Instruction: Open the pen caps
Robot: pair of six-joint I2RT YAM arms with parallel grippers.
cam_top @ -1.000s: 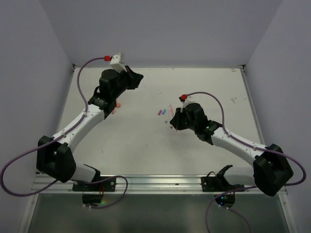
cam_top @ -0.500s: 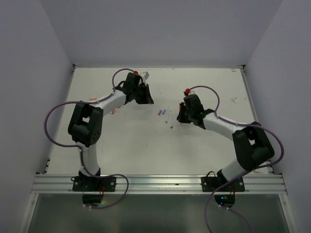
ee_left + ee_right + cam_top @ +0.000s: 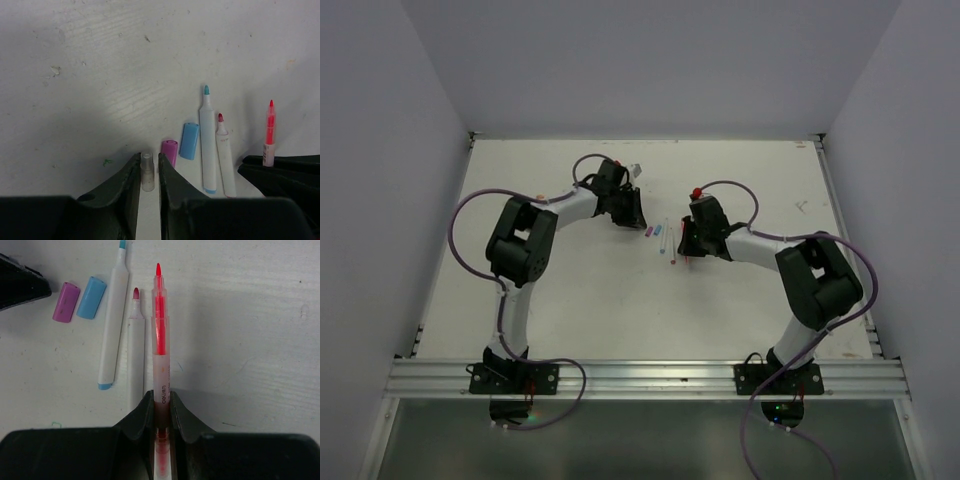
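Starting at the left jaws, only a narrow gap is seen, and a small clear cap (image 3: 147,175) sits in it, its axis in line with them. Whether it is gripped or loose cannot be told. Just right of it, a purple cap (image 3: 169,151) and a blue cap (image 3: 189,141) lie on the counter (image 3: 100,75).

The right jaws are closed on a red pen (image 3: 161,340), uncapped, its long axis running straight out from them, tip away. To its left, a blue-tipped pen (image 3: 114,325) and a dark-tipped pen (image 3: 135,355) lie uncapped, nearly parallel to it. The held pen probably needs only to be lowered beside these. No capped pen is seen near either arm.
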